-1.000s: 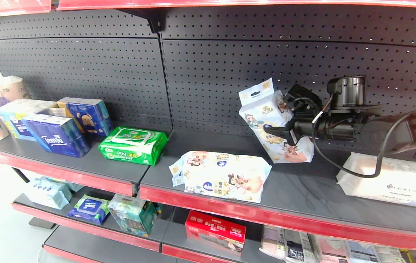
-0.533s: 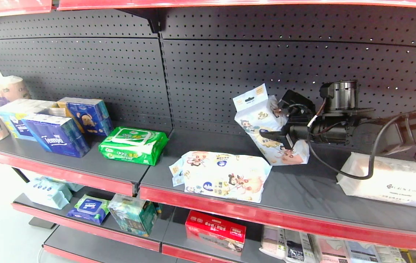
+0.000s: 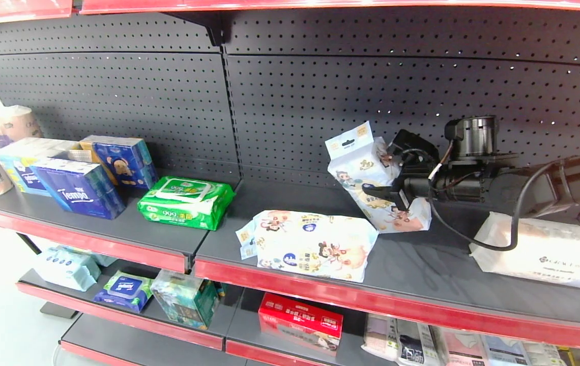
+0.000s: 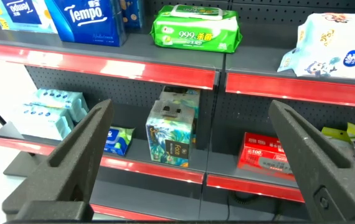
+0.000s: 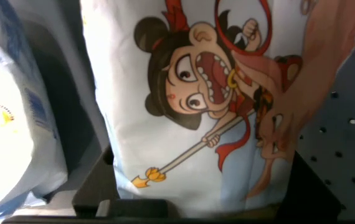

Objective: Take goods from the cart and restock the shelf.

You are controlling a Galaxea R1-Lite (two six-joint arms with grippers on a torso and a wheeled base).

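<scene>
Cartoon pack point(image 3: 358, 168) tilted upright near back of shelf point(image 3: 422, 274), lower end about on deck. My right gripper point(image 3: 384, 175) fingers clamped across it, guessing to stand it behind flat twin pack point(image 3: 315, 244). Left gripper point(image 4: 190, 152) fingers spread wide, holding nothing.

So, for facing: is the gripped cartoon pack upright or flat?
Upright, leaning slightly: cartoon pack in right gripper shows its hang tab uppermost.
</scene>
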